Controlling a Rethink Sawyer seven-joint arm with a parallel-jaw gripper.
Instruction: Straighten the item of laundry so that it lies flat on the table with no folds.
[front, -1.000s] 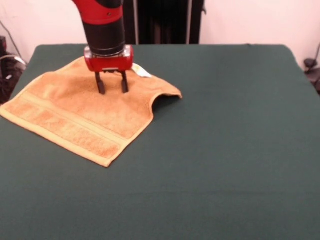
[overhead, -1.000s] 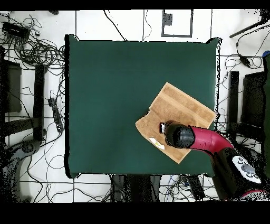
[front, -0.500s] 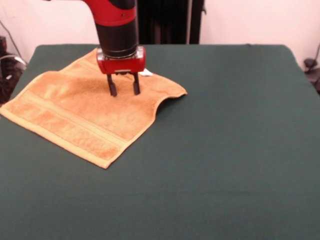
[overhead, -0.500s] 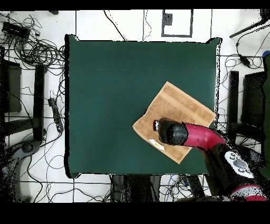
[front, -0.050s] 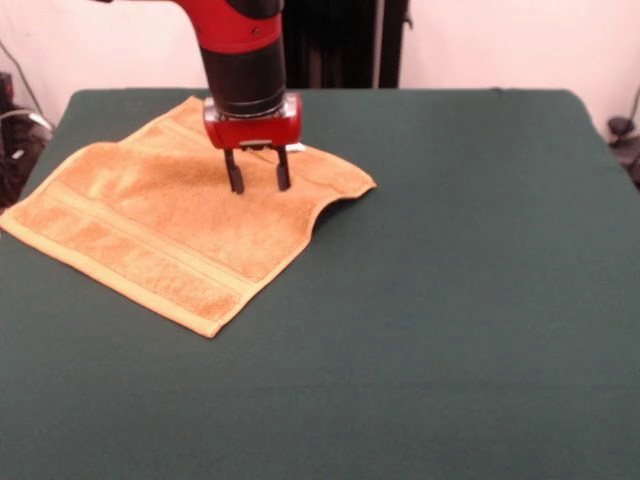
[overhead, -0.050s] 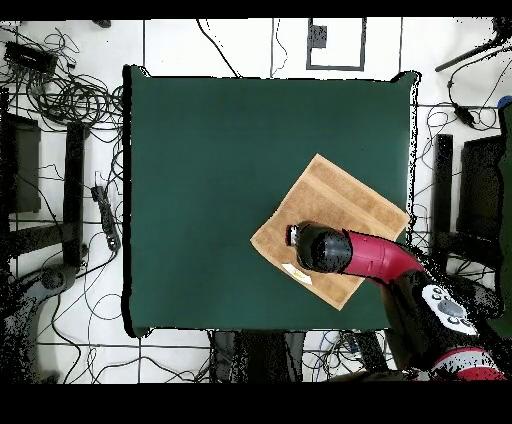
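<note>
The orange-tan item of laundry (front, -0.050s: 150, 230) lies spread on the left part of the green table (front, -0.050s: 450, 300), with a border band along its near edge. Its right edge curves inward and lifts slightly in a low ripple (front, -0.050s: 322, 207) beside the right corner. My gripper (front, -0.050s: 258, 184) points straight down over the towel's far right part, open, with both fingertips at the cloth and nothing held between them. In the overhead view the towel (overhead, -0.050s: 345, 200) sits near the table's (overhead, -0.050s: 200, 180) lower right, the gripper (overhead, -0.050s: 293, 236) is over its left corner area, and a small white tag (overhead, -0.050s: 296, 271) shows at its edge.
The towel's left corner reaches the table edge (front, -0.050s: 8, 226) in the front view. Cables (overhead, -0.050s: 70, 95) and stands (overhead, -0.050s: 72, 190) surround the table on the floor in the overhead view.
My gripper has slid to the right in the front view with its tips on the towel. The towel's right corner moved right with it and the raised hump there became lower.
</note>
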